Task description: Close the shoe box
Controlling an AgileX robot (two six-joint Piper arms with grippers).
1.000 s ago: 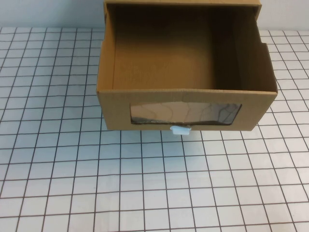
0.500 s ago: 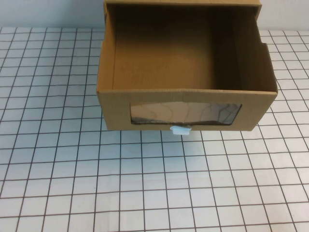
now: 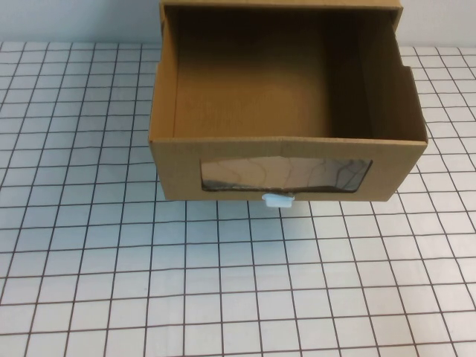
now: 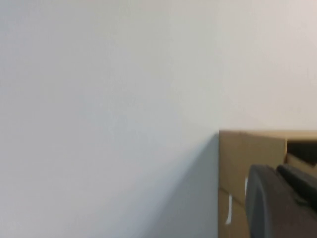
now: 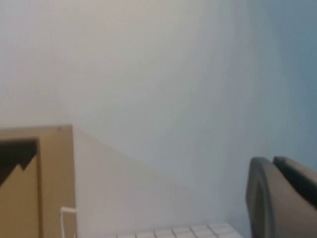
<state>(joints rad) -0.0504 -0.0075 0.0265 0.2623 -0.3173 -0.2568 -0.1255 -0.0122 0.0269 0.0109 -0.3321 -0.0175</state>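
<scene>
High view: brown cardboard drawer-style shoe box (image 3: 287,160) at far centre of the white grid-lined counter (image 3: 149,282), drawer pulled well out toward the robot, empty interior showing. Wide clear plastic window (image 3: 286,175) across the front panel, small white pull tab (image 3: 279,199) on the front's bottom edge, facing the robot. Outer sleeve only glimpsed at the top edge behind the drawer. Front panel presented square to the robot, so likely set up for a straight push back into the sleeve.

No arms visible from above; both seemingly parked off to the sides, task judged not yet begun.

Left wrist view: left pincer (image 4: 282,203) a dark blurred part at the corner, cardboard of the box just beyond it, pale wall behind. Fingers apart or together: cannot tell.

Right wrist view: right pincer (image 5: 280,198) likewise a dark part at the corner, box side off at the opposite edge, strip of grid counter below. Cannot tell whether apart or together.

Nothing else on the counter near the box; no obstacle in front of the drawer. Possible snag, as a guess: drawer skewing in the sleeve if pushed off-centre, or the whole box sliding back.
</scene>
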